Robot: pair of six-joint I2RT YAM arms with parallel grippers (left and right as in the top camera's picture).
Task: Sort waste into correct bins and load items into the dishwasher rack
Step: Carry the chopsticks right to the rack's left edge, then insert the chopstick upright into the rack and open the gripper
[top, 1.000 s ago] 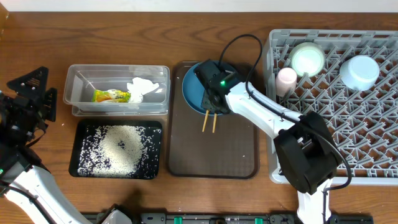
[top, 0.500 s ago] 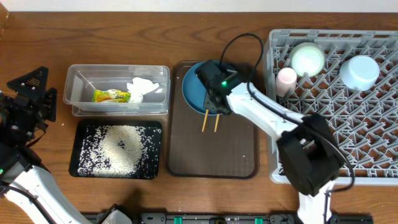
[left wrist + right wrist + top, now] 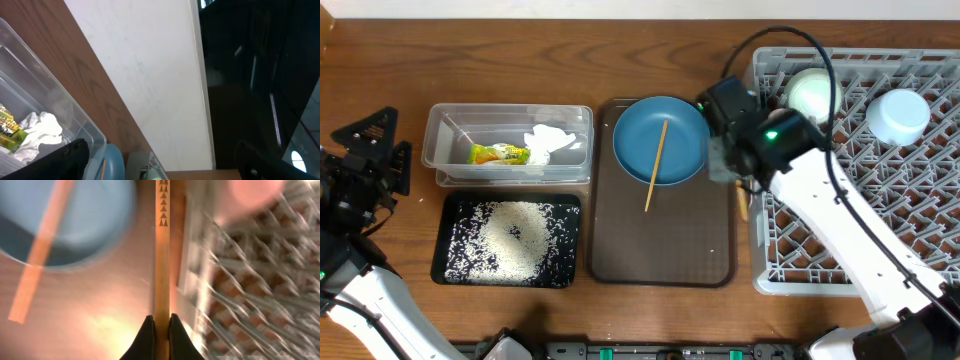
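My right gripper (image 3: 737,170) (image 3: 161,326) is shut on one wooden chopstick (image 3: 161,255), held over the gap between the brown tray and the left edge of the grey dishwasher rack (image 3: 840,200) (image 3: 250,280). The other chopstick (image 3: 656,165) (image 3: 40,265) lies across the dark blue plate (image 3: 680,135) (image 3: 85,220). In the rack sit the mint bowl (image 3: 813,92) and the light blue bowl (image 3: 897,115). The pink cup (image 3: 255,190) shows blurred in the right wrist view. The clear tub (image 3: 440,150) holds the napkin (image 3: 548,142) and wrapper (image 3: 498,154). The black tray (image 3: 450,265) holds rice (image 3: 510,235). My left gripper (image 3: 365,160) (image 3: 160,170) is open and empty at the far left.
The brown serving tray (image 3: 660,240) lies between the bins and the rack, with the plate at its far end. The left wrist view shows the tub's corner (image 3: 50,115), the napkin (image 3: 40,130) and a white wall behind the table.
My right gripper has lifted one chopstick off the plate and swung right to the rack's left edge. The other chopstick stays on the plate. The left arm has not moved.
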